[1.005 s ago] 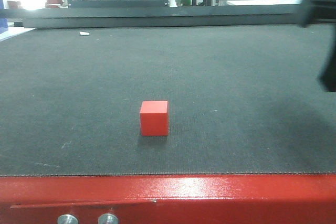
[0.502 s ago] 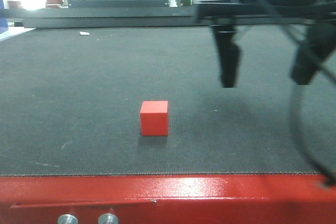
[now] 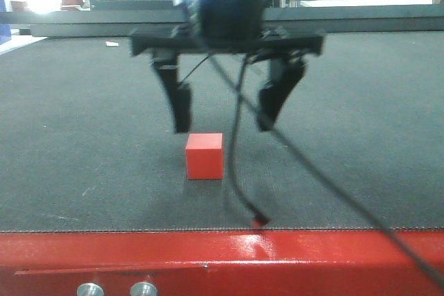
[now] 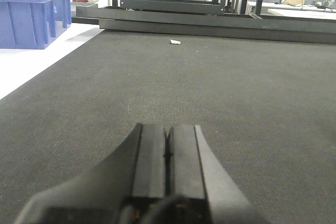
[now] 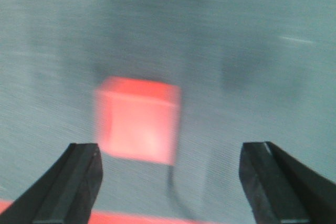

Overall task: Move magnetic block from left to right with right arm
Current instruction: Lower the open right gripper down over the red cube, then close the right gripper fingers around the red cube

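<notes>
A: Need status on the right gripper (image 3: 224,125).
B: Hanging over the magnetic block (image 3: 204,156). Jaws released, spread wide, gripping nothing. No contact with the block in either view.

A: Block location?
B: Flat on the dark tabletop (image 3: 361,143), close to the red front edge (image 3: 291,254), slightly left of centre. One face square to the front camera.

A: Alignment?
B: Off-centre. In the right wrist view, the block (image 5: 137,119) is between the two fingers but much nearer the left-hand one, with a wide gap to the other. Same in the front view: one fingertip (image 3: 182,124) just above the block's top left edge, the other fingertip (image 3: 266,123) well off to its right. Wrist view blurred, so can't tell the height over the mat.

A: Left gripper?
B: Left gripper (image 4: 167,153) high over bare mat. Jaws clenched together, nothing between them.

A: Anything else?
B: Small white scrap (image 3: 111,44) near the far edge, left side. Black cable (image 3: 236,164) drooping from the right arm, with its red-tipped end near the front edge, just right of the block. Blue crate (image 4: 31,9) beyond the tabletop's left edge, on a white surface.
</notes>
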Robot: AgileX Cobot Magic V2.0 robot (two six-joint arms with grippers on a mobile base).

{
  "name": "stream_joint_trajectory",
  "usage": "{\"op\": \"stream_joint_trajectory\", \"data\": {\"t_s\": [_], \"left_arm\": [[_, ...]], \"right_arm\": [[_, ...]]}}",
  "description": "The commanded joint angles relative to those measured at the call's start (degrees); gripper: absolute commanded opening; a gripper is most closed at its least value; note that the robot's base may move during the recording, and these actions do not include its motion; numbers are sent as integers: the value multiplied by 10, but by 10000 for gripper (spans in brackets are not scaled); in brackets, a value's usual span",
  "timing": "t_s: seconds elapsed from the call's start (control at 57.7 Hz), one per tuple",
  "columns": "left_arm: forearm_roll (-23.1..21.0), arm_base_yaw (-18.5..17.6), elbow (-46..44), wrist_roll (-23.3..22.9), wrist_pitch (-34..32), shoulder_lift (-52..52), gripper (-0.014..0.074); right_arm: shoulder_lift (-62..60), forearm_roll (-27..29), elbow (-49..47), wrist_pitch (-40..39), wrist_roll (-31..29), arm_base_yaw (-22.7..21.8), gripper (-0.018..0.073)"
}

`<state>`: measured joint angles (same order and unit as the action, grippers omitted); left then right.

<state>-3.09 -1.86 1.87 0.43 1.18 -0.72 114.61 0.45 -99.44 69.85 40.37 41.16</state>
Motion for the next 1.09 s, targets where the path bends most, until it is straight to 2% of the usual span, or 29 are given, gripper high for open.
{"op": "stream_joint_trajectory", "data": {"t_s": [0.0, 0.243, 0.97, 1.074], "left_arm": [[-1, 0, 5, -4, -48, -7, -126], [-1, 0, 5, -4, -48, -7, -126], [-1, 0, 5, -4, -48, -7, -126], [-1, 0, 5, -4, -48, -7, -126]], "right_arm": [[-10, 7, -41, 13, 3, 5, 633], [16, 6, -61, 8, 46, 8, 633], [41, -5, -59, 9, 45, 7, 632], [41, -5, -59, 3, 45, 7, 596]]}}
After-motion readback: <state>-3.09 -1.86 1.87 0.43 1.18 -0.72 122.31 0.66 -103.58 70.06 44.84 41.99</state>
